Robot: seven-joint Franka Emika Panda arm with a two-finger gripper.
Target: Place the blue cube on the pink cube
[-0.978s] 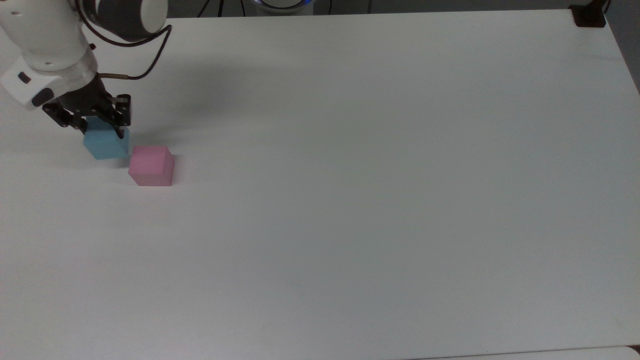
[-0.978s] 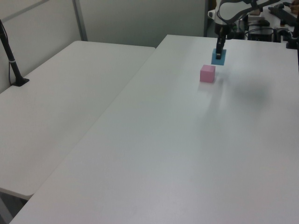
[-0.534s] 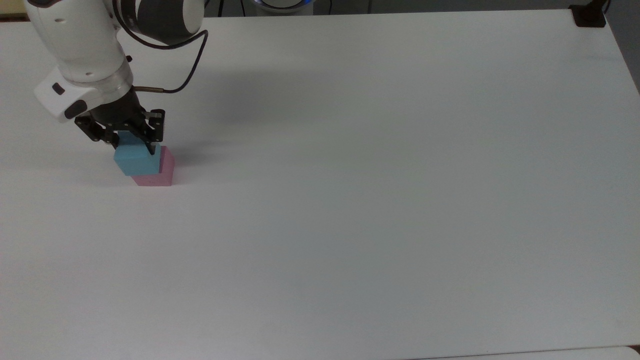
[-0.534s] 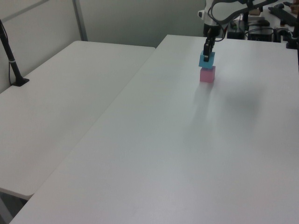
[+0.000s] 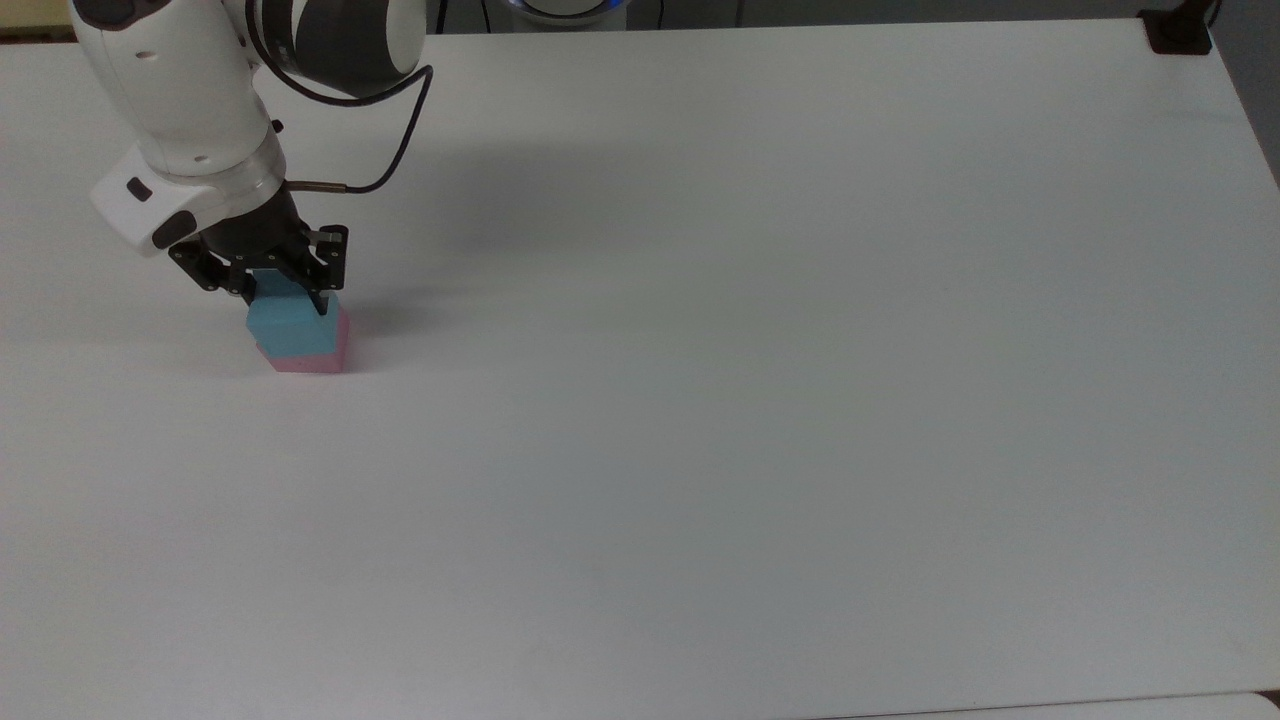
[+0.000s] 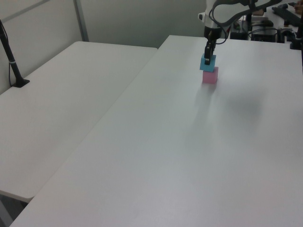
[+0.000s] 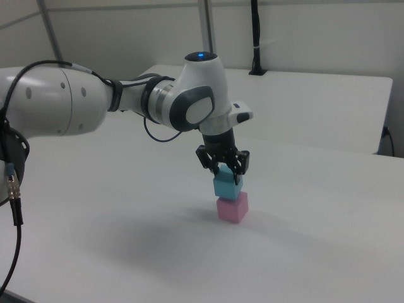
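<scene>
Here the small sky-blue matte cube (image 7: 227,185) is clamped by the jaws of the gripper (image 7: 225,172). It is held over the pastel pink matte cube (image 7: 232,207) on the white counter (image 7: 126,227), seemingly touching it.

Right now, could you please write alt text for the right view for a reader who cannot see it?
A white robot arm's black claw grips a blue cube directly above a pink cube on a white table; whether the cubes touch is unclear. A second white table stands behind.

No readable text, label, brand, number or sign appeared anywhere; the faces of the blue cube (image 7: 227,185) and the pink cube (image 7: 232,207) were plain.
</scene>
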